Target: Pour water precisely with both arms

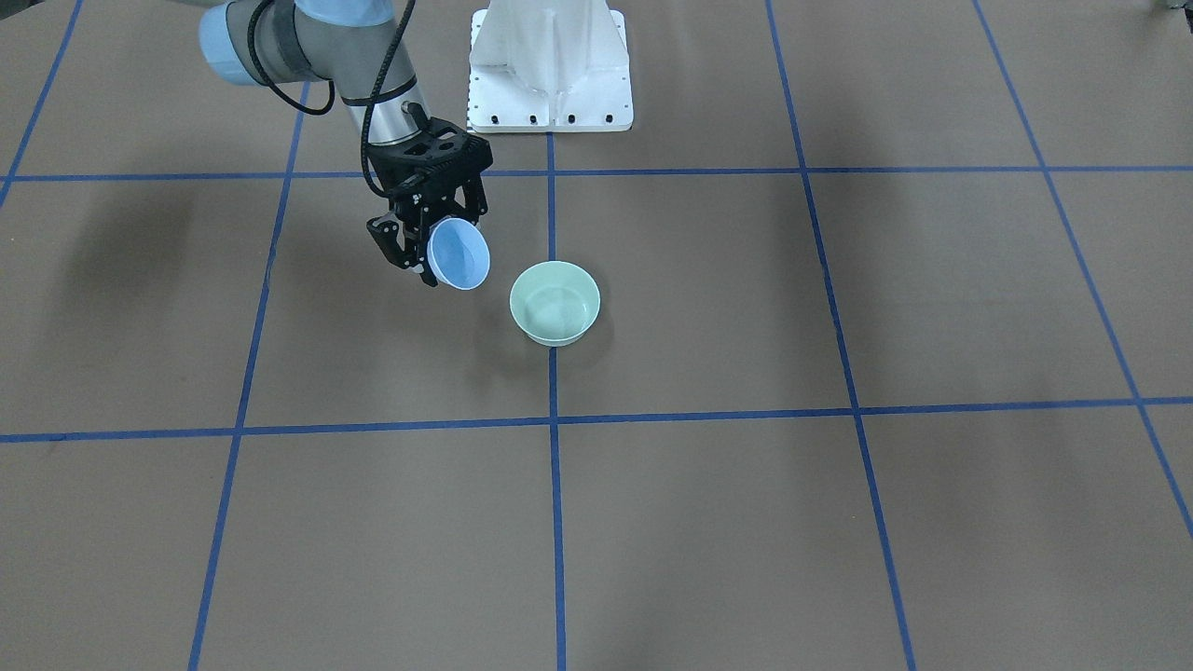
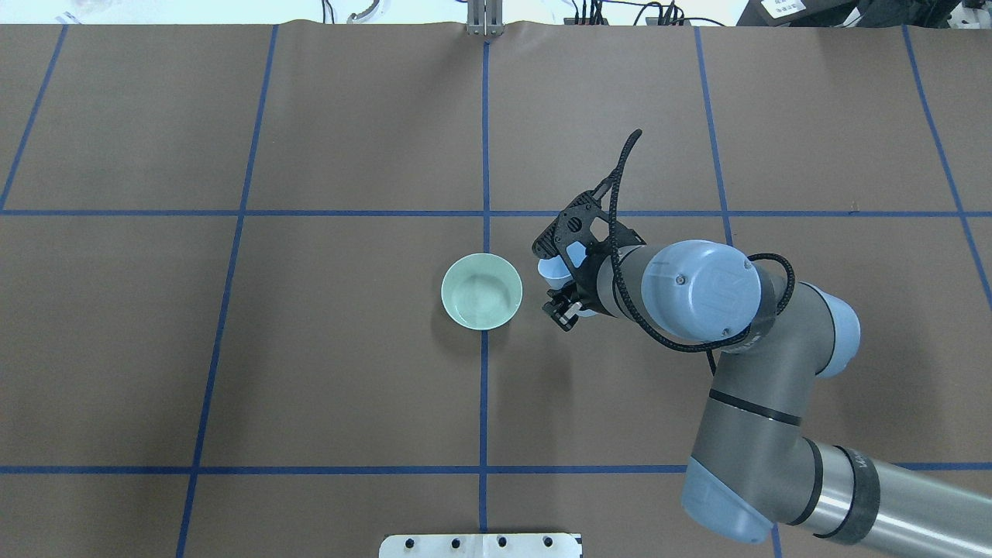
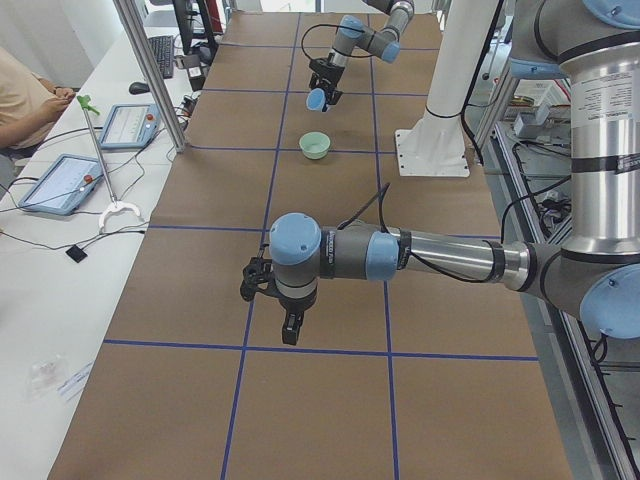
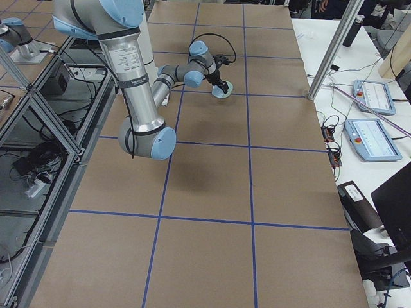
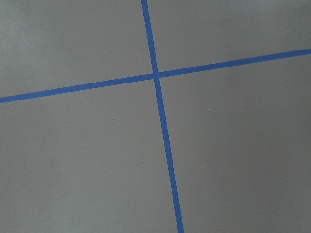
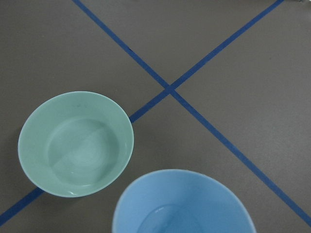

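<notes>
My right gripper point(image 1: 431, 235) is closed around the sides of a light blue bowl point(image 1: 459, 253) and holds it tilted above the table, mouth towards a mint green bowl point(image 1: 555, 303). The green bowl stands upright on a blue tape line. In the overhead view the blue bowl point(image 2: 552, 270) is just right of the green bowl point(image 2: 481, 291), apart from it. The right wrist view shows the blue bowl's rim point(image 6: 182, 204) below and the green bowl point(image 6: 75, 143) with a faint water line inside. My left gripper point(image 3: 285, 315) hangs over bare table far from both bowls; I cannot tell whether it is open.
The brown table point(image 1: 839, 522) carries a grid of blue tape lines. The white pedestal base point(image 1: 550, 70) stands behind the bowls. The left wrist view shows only a tape crossing point(image 5: 155, 75). Tablets and a person sit at a side table point(image 3: 60, 180).
</notes>
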Controlling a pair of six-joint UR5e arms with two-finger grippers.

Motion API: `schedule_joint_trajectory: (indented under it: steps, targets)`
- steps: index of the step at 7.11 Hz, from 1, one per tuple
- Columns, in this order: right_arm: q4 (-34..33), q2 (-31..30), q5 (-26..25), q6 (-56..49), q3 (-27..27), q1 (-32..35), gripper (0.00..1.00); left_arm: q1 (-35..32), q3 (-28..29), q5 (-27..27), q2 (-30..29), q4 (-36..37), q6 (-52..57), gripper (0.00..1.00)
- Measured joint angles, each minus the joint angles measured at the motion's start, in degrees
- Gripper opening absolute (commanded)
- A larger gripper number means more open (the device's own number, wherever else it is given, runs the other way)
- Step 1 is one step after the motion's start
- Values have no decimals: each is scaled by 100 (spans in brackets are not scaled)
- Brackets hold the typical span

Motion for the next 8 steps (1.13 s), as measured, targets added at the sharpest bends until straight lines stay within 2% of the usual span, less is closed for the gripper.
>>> schedule_joint_trajectory:
  steps: [2, 8]
  targets:
    - [-418, 387, 0, 60, -237, -103, 0, -7, 1, 0, 32, 1, 0, 100]
    - [-955, 1023, 0, 655, -763, -329, 0, -23, 8, 4, 45, 10, -9, 100]
